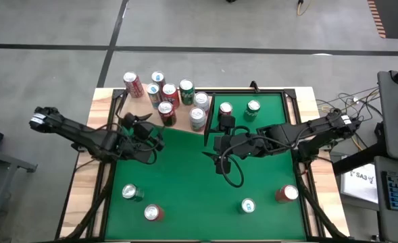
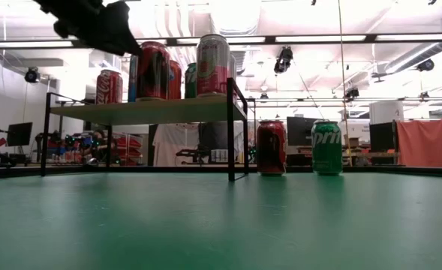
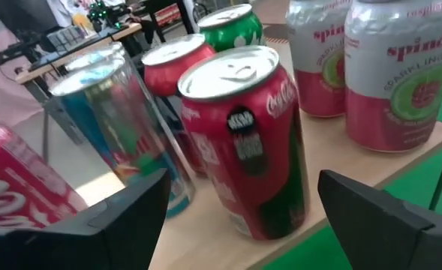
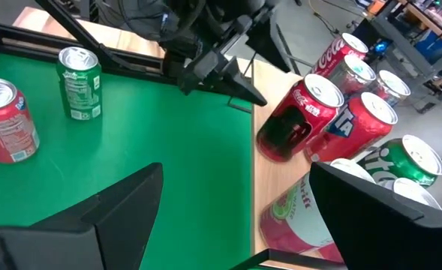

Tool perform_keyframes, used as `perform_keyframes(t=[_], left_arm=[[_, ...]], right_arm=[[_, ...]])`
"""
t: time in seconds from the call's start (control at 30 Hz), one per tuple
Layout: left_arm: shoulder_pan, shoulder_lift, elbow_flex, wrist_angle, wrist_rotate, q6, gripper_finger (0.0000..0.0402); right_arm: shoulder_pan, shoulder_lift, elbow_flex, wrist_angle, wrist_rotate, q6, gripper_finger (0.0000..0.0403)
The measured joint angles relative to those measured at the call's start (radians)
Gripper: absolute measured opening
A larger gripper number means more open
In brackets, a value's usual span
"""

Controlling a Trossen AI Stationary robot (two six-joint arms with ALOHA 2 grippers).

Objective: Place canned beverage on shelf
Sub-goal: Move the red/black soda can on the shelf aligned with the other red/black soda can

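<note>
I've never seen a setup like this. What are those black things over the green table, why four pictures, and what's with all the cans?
The black things are two robot arms, each ending in two fingers. One picture looks straight down from above, one looks level across the table top, and two come from small cameras on the arms' wrists.

At the back of the green table stands a wooden shelf crowded with drink cans. The left gripper is at the shelf's front edge, fingers open just short of a red can standing on the board, not squeezing it. The right gripper waits mid-table, open and empty.

Six more cans stand on the table: two beside the shelf, four along the near edge.
</note>
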Motion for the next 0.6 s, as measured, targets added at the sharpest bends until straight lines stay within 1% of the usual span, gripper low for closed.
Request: perform_keyframes(t=[0.2, 0.3, 0.4, 0.6], left_arm=[[0.007, -0.012, -0.114, 0.269, 0.002, 0.087, 0.0323], [0.021, -0.010, -0.150, 0.388, -0.023, 0.122, 0.0323], [0.040, -0.010, -0.176, 0.435, -0.032, 0.122, 0.0323], [0.050, -0.010, -0.195, 0.458, -0.030, 0.100, 0.0323]], right_arm=[[-0.004, 0.000, 0.000, 0.010, -0.002, 0.003, 0.0327], [-0.004, 0.000, 0.000, 0.011, -0.002, 0.015, 0.0327], [-0.004, 0.000, 0.000, 0.012, -0.002, 0.021, 0.0327], [-0.004, 0.000, 0.000, 0.012, -0.002, 0.028, 0.0327]])
